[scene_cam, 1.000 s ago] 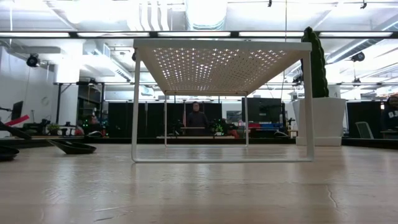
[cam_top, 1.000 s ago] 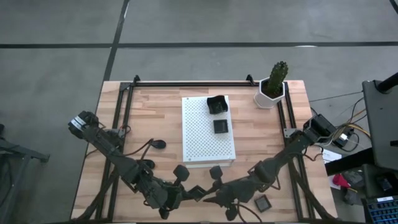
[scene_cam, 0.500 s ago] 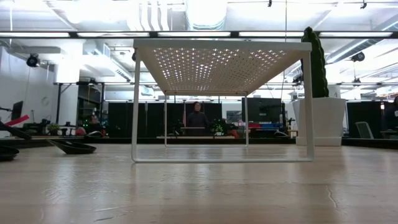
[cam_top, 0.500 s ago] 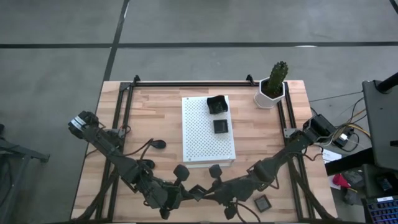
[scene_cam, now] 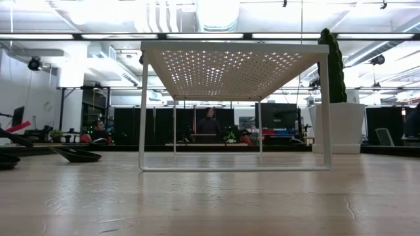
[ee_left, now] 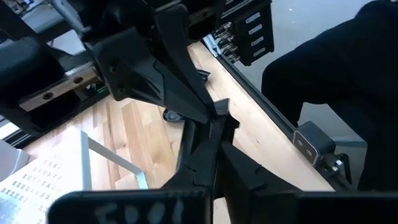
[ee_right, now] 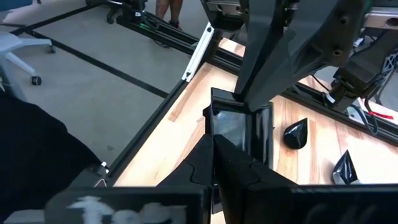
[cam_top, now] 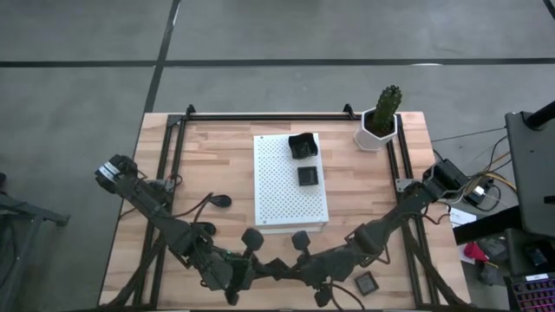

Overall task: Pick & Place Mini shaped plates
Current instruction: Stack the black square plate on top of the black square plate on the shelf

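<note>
A tiny dark square mini plate (cam_top: 277,267) hangs above the table's near edge between my two grippers. My left gripper (cam_top: 265,267) reaches it from the left and my right gripper (cam_top: 290,271) from the right; the right is shut on it and the left is starting to open. The right wrist view shows the plate (ee_right: 241,127) face-on; the left wrist view shows it edge-on (ee_left: 217,119). Two more dark plates (cam_top: 302,146) (cam_top: 307,176) sit on the white perforated board (cam_top: 279,195). A teardrop plate (cam_top: 221,200) and a square plate (cam_top: 368,282) lie on the table. My left gripper still has one edge (ee_right: 244,101) of the square plate between its two fingers, coming level from the table's left. The plate is lifted clear of the table. My right gripper pinches the opposite edge (ee_right: 216,134) of the same plate between its fingers, coming from the table's right, opposite the left gripper.
The white board stands on thin legs (scene_cam: 142,111) at mid-table. A white hexagonal cactus pot (cam_top: 378,123) stands at the far right corner. Dark teardrop plates (scene_cam: 79,156) lie on the table's left part. Black rails (cam_top: 173,147) run along the table's sides. A person (scene_cam: 209,124) stands far behind.
My right gripper has shut on the square plate that my left gripper is starting to release. The plate and the left arm have stayed nearly in place.
</note>
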You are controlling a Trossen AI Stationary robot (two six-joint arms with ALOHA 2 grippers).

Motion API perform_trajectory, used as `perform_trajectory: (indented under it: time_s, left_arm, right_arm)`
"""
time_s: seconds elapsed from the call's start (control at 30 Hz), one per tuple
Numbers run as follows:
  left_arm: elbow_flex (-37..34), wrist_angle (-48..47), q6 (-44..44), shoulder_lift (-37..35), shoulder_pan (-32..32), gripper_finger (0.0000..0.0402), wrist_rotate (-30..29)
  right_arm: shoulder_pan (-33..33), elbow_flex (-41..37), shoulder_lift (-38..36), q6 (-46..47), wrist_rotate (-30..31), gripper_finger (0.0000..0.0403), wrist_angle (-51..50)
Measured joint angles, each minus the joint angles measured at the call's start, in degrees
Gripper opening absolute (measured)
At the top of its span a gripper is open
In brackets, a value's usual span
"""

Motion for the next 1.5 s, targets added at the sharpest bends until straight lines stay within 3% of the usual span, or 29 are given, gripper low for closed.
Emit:
perform_trajectory:
  time_s: [0.73, 1.07, 1.33, 1.5]
  left_arm:
    - [1.61, 1.55, 0.44, -0.07, 0.0, 0.0212, -6.93]
    - [1.9, -1.67, -1.62, -0.11, -0.32, 0.0221, -7.89]
    - [1.86, -7.09, -7.77, -0.11, -1.04, 0.022, -5.96]
    - [1.84, -9.6, -9.73, -0.11, -2.54, 0.022, -5.9]
  right_arm:
    - [-0.17, 0.0, 0.02, 2.6, 2.24, 0.0008, -7.24]
    - [0.31, 1.86, -2.4, 3.87, 18.63, 0.0008, -23.0]
    - [0.26, 10.19, -2.4, 4.53, 24.48, 0.0008, -44.49]
    - [0.17, 12.81, -2.56, 1.87, 26.49, 0.0008, -48.35]
